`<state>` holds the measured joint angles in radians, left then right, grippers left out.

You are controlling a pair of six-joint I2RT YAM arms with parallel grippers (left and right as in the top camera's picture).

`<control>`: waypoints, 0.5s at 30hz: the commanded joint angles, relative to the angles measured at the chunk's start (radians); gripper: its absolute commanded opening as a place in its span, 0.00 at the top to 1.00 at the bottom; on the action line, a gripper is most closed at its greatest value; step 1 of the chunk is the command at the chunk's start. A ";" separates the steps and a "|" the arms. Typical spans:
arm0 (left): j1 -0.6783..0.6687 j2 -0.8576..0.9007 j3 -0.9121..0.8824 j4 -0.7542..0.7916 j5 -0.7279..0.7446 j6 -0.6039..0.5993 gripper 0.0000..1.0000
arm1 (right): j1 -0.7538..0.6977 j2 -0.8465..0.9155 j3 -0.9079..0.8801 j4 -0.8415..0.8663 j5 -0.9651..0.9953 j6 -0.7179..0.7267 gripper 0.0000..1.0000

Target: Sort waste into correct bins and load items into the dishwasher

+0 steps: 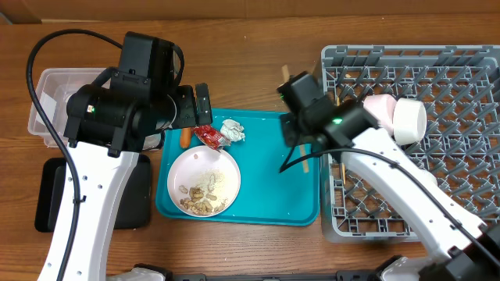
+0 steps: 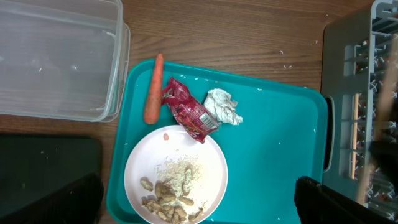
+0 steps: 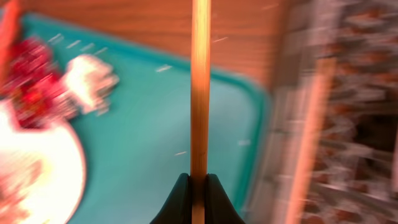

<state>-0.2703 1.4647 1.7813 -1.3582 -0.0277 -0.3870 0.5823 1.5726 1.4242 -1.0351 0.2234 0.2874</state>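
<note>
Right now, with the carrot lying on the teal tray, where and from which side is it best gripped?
Probably the carrot's thicker half, nearer the plate, from straight above, closing across its width. Its thin tip rests on the tray's rim, and the wrapper crowds its middle. The thick end looks freer and gives more to hold.
</note>
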 commanded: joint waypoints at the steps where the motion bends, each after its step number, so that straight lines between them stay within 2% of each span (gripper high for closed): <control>1: 0.002 0.007 0.015 0.001 -0.008 -0.010 0.00 | -0.076 -0.001 0.003 -0.019 0.159 -0.012 0.96; 6: 0.002 0.007 0.015 0.001 -0.009 -0.010 0.00 | -0.192 0.009 -0.003 -0.014 0.067 -0.088 0.96; 13: 0.002 0.007 0.015 0.001 -0.009 -0.010 0.00 | -0.242 0.065 -0.063 0.010 0.036 -0.106 0.96; 15: 0.002 0.007 0.015 0.001 -0.008 -0.010 0.00 | -0.241 0.079 -0.075 0.006 0.037 -0.107 0.90</control>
<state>-0.2703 1.4647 1.7813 -1.3582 -0.0277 -0.3874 0.3470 1.6161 1.3808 -1.0309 0.2726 0.1970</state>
